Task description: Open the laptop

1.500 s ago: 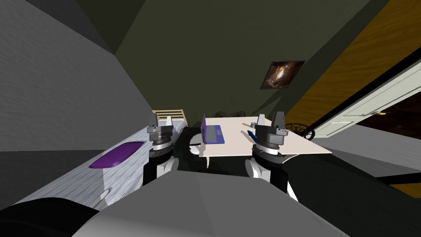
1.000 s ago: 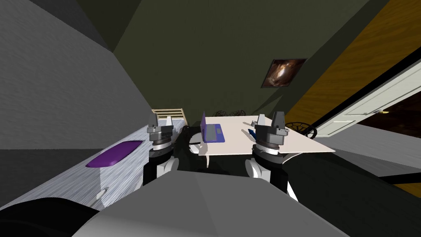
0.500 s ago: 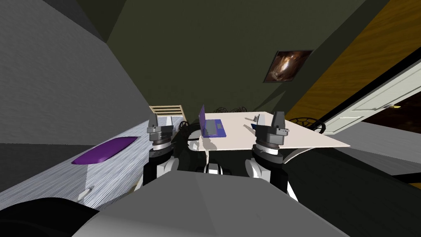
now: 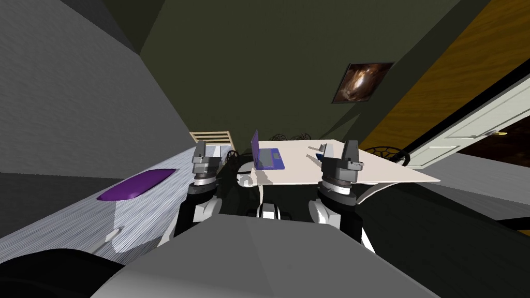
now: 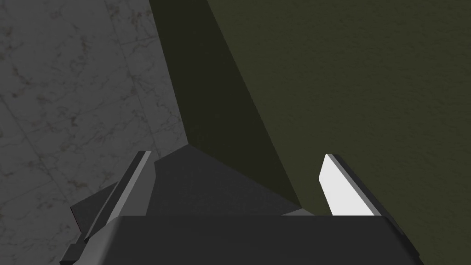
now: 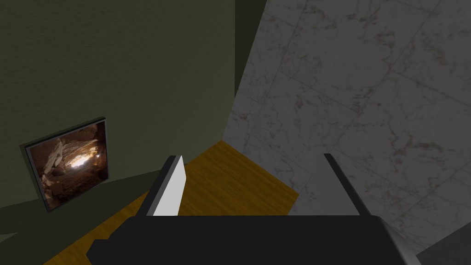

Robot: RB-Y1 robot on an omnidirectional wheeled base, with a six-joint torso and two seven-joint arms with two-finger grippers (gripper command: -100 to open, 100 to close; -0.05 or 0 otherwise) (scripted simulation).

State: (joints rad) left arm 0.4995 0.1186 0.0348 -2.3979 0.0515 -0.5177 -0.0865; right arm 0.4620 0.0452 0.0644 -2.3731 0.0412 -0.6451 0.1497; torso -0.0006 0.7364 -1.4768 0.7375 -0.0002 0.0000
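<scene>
The robot held both arms up in front, side by side. The left gripper pointed up with its two fingers wide apart. The right gripper pointed up too, with its fingers wide apart.

A white table stands ahead at centre. A grey striped bed runs along the left and bears a purple pillow. The far wall is olive green and carries a framed picture. A white door stands at right.
</scene>
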